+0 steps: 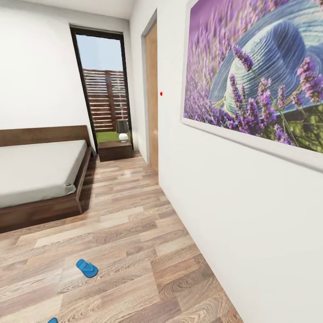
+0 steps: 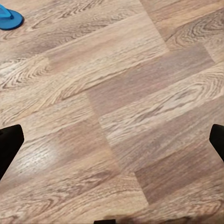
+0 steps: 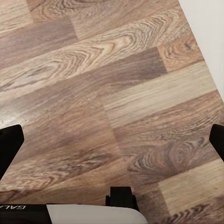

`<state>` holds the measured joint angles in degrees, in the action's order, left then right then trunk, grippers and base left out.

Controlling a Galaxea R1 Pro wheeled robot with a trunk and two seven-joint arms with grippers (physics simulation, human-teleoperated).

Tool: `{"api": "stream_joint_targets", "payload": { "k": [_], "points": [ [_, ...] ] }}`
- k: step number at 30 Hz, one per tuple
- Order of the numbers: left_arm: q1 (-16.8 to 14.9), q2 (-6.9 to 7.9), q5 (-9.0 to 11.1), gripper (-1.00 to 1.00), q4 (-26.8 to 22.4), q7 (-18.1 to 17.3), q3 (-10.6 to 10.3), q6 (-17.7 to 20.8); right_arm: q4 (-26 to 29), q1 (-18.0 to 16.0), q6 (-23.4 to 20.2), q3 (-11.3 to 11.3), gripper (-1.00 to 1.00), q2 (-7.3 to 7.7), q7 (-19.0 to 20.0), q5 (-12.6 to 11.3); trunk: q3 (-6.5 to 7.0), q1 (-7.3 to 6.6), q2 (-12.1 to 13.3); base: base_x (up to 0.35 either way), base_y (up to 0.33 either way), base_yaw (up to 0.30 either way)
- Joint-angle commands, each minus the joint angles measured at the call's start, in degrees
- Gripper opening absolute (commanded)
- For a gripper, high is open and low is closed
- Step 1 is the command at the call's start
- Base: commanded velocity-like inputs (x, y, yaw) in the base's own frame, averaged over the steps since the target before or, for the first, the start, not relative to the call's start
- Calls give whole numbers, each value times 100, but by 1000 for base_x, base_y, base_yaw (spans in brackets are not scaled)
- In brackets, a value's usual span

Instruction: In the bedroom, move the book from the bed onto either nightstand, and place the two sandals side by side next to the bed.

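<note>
The bed (image 1: 40, 172), a white mattress on a dark wooden frame, stands at the left of the head view. The part of the mattress in view is bare, and the book is out of view. Past the bed's head a dark-brown nightstand (image 1: 115, 150) sits in front of the window. One blue sandal (image 1: 86, 268) lies on the wood floor well short of the bed's foot. The tip of a second sandal (image 1: 53, 320) peeks in at the picture's lower edge. A sandal (image 2: 9, 18) also lies ahead of my open left gripper (image 2: 112, 140). My right gripper (image 3: 112, 140) hangs open over bare floor.
A white wall with a large lavender picture (image 1: 255, 72) runs close along the right, with a brown door (image 1: 152, 96) further on. A lamp (image 1: 122, 130) stands on the nightstand. A wide strip of plank floor (image 1: 130, 211) lies between bed and wall.
</note>
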<state>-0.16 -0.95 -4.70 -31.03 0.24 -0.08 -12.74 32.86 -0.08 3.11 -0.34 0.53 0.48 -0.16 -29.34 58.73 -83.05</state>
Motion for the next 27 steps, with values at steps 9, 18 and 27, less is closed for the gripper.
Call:
{"api": "stream_joint_targets", "payload": {
  "k": [9, 18, 27],
  "points": [
    [-2, -1, -49, 100, 0, 3, 8, -18, 1, -1, 15, -2, 100, 0, 5, -2, -7, 0, -3, 159, 0, 0],
    [-2, -1, -49, 100, 0, 3, 8, -18, 1, -1, 15, -6, 100, 0, 5, -2, -7, 0, -3, 294, 0, 0],
    [-2, -1, -49, 100, 0, 3, 8, -18, 1, -1, 15, -1, 100, 0, 5, -2, -7, 0, -3, 85, 0, 0]
  ]
}}
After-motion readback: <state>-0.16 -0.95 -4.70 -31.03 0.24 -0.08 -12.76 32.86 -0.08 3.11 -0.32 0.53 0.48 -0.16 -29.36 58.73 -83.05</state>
